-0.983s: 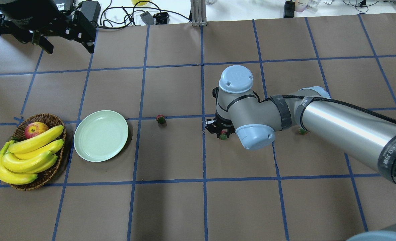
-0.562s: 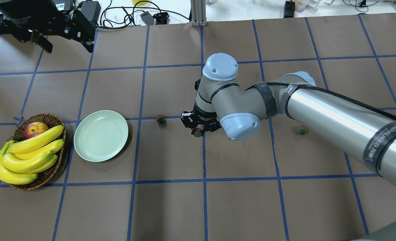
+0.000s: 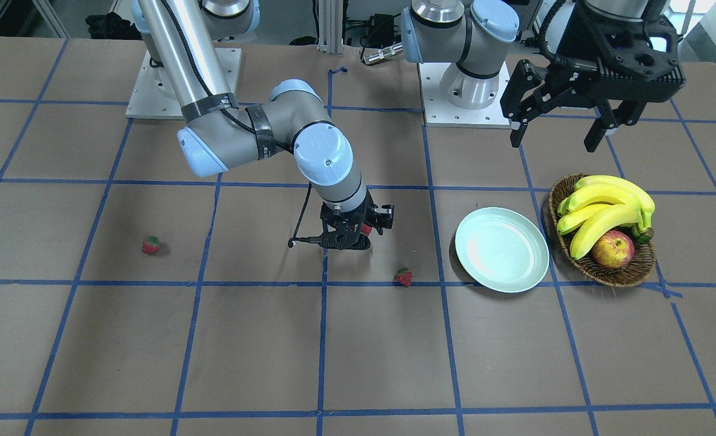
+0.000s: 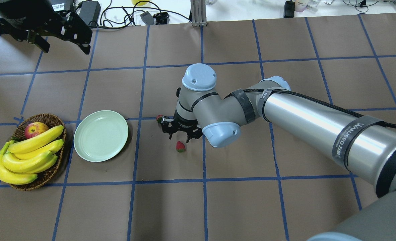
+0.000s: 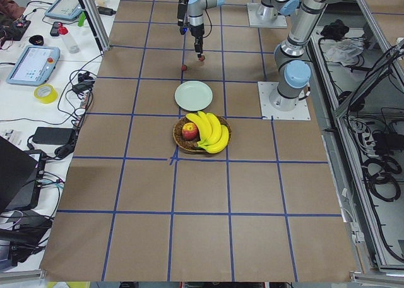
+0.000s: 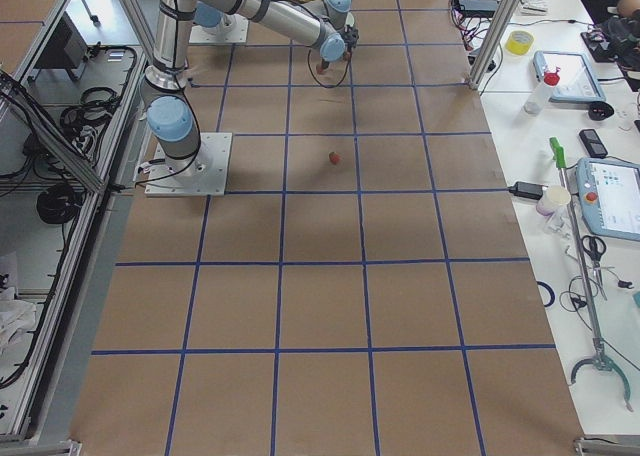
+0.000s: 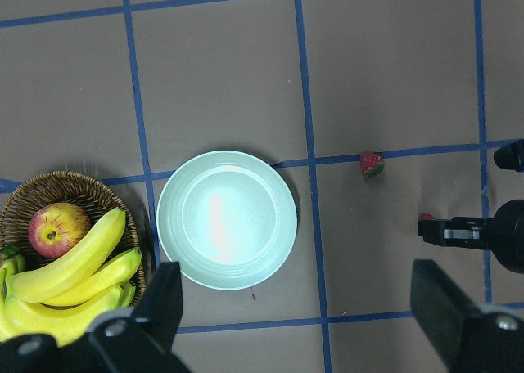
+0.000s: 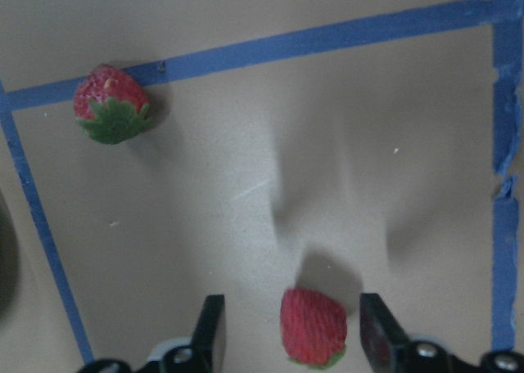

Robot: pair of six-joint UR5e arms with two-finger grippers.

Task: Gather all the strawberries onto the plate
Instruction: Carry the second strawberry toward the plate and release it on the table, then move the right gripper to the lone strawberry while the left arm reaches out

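**Plate** (image 4: 101, 135): pale green, centre-left of overhead view, empty; 0 of 3 in

**Strawberries**, 3 pcs, none at plate:
- berry A (image 4: 180, 146): mid-frame overhead, just below R hand (image 4: 179, 137). In R wrist view it sits between the fingers (image 8: 209, 336) w/ a gap each side, so not gripped. Lying on bench (image 4: 251, 207)
- berry B (image 4: 159, 117): on blue tape line, just upper-left of R hand, between it and plate
- berry C (image 3: 151, 244): far left of front view, well apart from the rest; hidden under arm overhead

**R hand**: fingers apart, holding nothing

**L hand** (image 4: 65, 45): upper-left corner overhead, spread wide, empty

**Other**: wicker basket (image 4: 44, 115) w/ bananas (image 4: 34, 150) + apple (image 4: 35, 129), left of plate

**Step (est.)**: moving berry A to plate; looks loose, short of plate

**Next (est.)**: leave A on bench, lift, travel away from plate towards berry C. B is near, so lift w/o nudging it
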